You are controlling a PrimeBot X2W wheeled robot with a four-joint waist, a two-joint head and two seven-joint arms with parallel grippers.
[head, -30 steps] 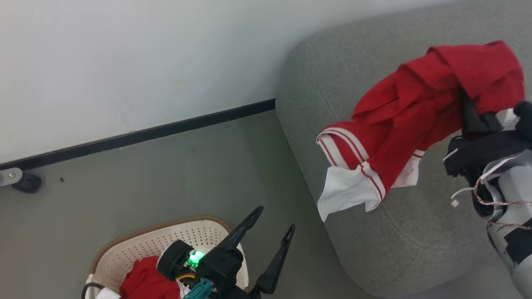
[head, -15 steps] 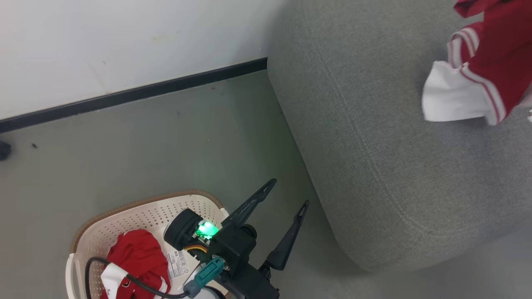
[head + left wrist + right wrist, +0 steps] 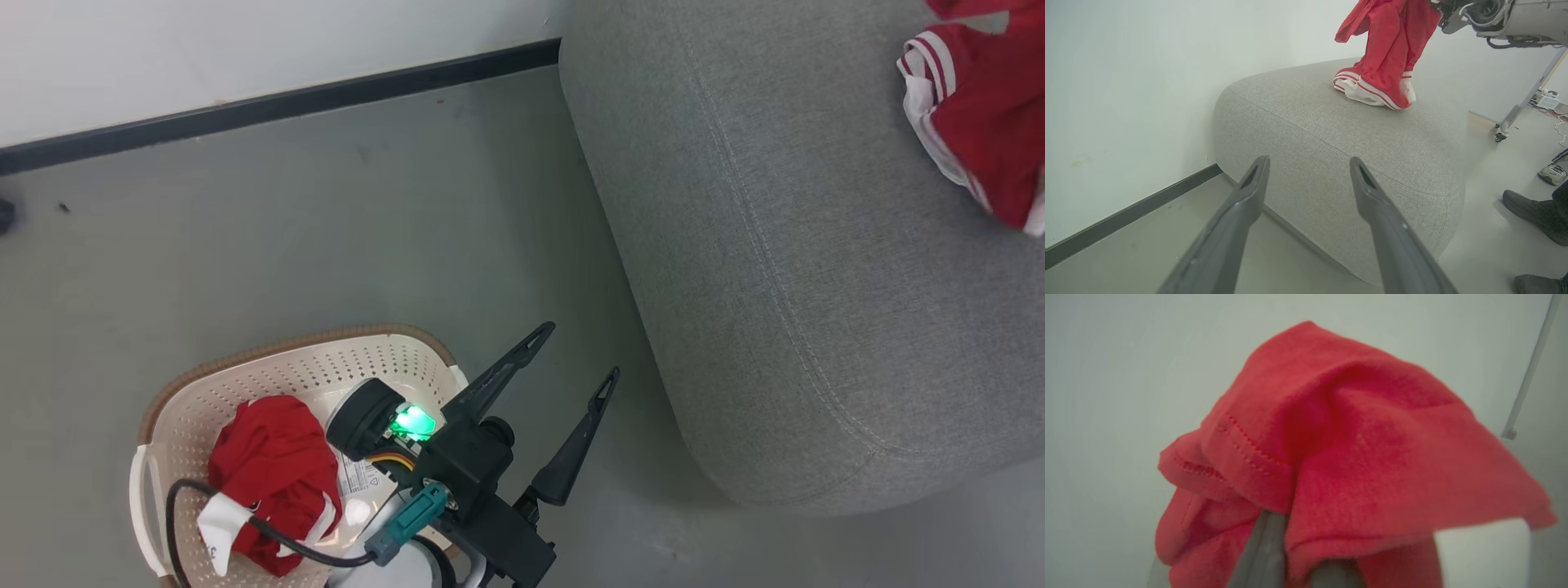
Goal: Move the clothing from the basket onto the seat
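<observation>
Nearby, dark shoe (image 3: 1533, 214) (near seat (image 3: 1331, 134))

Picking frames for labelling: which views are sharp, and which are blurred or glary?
Head view: sharp, evenly lit, a green lamp glaring behind the left hand. Left wrist view: sharp, soft shadow under the seat. Right wrist view: blurred, the red garment too close to focus.
</observation>
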